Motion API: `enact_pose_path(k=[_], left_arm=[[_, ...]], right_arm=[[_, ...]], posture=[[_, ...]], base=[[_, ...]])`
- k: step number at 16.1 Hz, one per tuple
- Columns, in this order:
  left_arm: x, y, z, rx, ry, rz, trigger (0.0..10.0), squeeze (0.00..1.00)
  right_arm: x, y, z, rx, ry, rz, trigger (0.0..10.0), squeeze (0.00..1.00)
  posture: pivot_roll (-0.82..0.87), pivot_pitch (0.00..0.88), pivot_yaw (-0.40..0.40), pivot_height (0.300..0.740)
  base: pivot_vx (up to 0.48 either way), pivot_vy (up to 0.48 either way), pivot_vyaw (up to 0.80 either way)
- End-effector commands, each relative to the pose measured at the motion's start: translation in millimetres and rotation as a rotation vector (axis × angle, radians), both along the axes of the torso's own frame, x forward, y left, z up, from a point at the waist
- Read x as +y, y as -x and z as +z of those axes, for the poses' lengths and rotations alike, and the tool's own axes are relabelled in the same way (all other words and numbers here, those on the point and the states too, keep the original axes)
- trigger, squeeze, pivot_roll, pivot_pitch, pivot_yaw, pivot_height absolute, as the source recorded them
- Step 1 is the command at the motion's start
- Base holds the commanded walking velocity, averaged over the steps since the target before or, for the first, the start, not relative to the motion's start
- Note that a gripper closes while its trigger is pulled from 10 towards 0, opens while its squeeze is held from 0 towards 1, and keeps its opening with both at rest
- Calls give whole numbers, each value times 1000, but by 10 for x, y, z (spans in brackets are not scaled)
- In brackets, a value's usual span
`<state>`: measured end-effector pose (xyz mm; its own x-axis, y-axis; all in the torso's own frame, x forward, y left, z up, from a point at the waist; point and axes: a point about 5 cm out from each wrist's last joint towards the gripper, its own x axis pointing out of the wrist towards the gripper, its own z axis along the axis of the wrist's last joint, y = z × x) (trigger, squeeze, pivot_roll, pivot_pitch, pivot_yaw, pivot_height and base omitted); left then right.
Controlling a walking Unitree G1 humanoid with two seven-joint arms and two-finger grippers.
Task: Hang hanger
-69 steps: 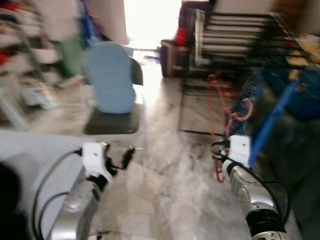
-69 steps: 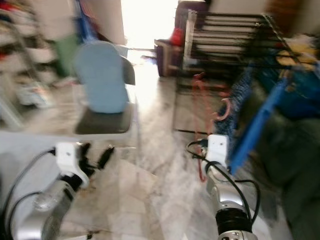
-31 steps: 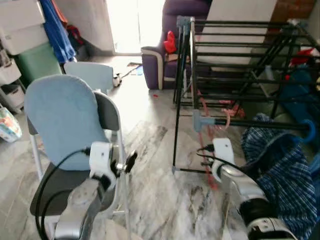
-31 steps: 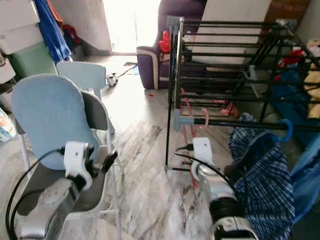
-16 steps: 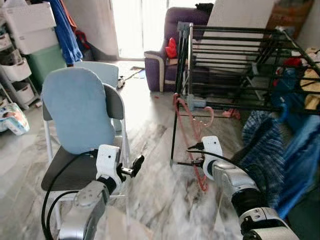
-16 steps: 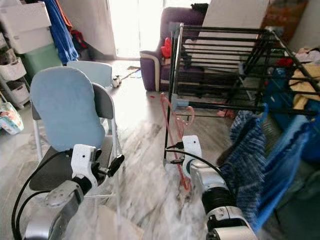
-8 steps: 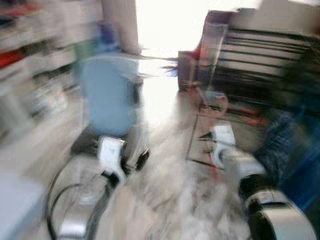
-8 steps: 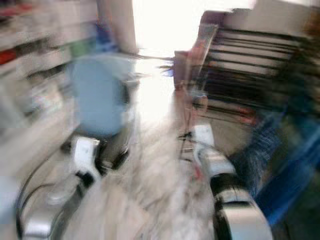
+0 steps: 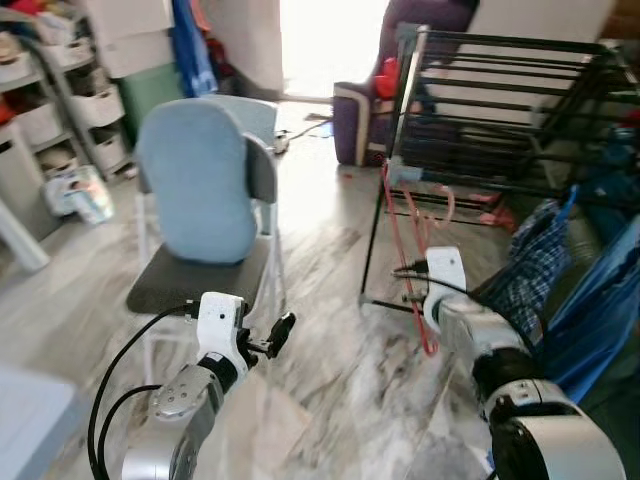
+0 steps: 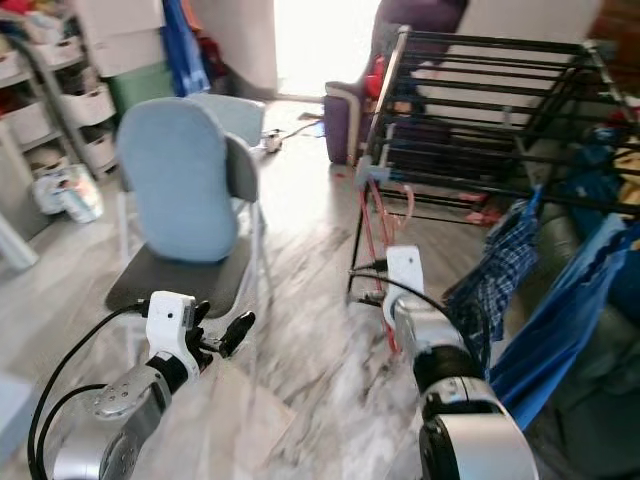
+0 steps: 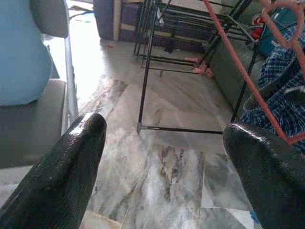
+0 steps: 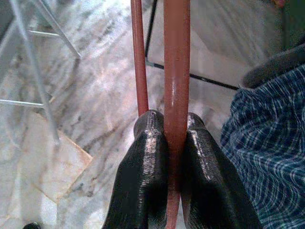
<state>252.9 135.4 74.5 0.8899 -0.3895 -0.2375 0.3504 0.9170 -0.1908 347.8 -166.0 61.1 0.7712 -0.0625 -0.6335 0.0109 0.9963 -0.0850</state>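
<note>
The right tool [image 12: 174,157] is pinching the red hanger [image 9: 398,245] tight between its two fingers [image 12: 147,162], holding it upright just beside the near corner of the black drying rack [image 9: 500,100], its hook [image 9: 440,205] sitting near the rack's front rail. The left tool [image 11: 162,157] is hanging wide and gripping nothing, low over the marble floor [image 9: 330,330], left of the rack, beside the blue-backed chair [image 9: 200,190].

Blue-backed chair [image 9: 200,190]; purple sofa [image 9: 375,95]; plaid cloth [image 9: 530,265]; marble floor [image 9: 330,340]
</note>
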Motion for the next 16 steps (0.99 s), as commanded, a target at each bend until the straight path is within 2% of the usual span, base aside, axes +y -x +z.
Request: enact_pose_path(k=[1,7,11,16], left_arm=[[26,-12,37,-13,-3,-6,10000,0],[73,-42,42,-11,-16,-5,10000,0],[77,-47,37,-8,-12,-3,10000,0],[85,-38,9,17,-12,-7,10000,0]], right_arm=[[30,-27,68,-30,-22,-7,10000,0],[43,25,17,-17,-27,-14,10000,0],[54,44,21,-23,-30,-16,10000,0],[109,137,-58,3,-41,1,10000,0]], posture=[[-68,0,-16,740],[-73,0,-9,740],[-77,0,-10,740],[-79,0,-10,740]], base=[[304,0,0],[303,0,-770],[289,0,0],[0,447,0]])
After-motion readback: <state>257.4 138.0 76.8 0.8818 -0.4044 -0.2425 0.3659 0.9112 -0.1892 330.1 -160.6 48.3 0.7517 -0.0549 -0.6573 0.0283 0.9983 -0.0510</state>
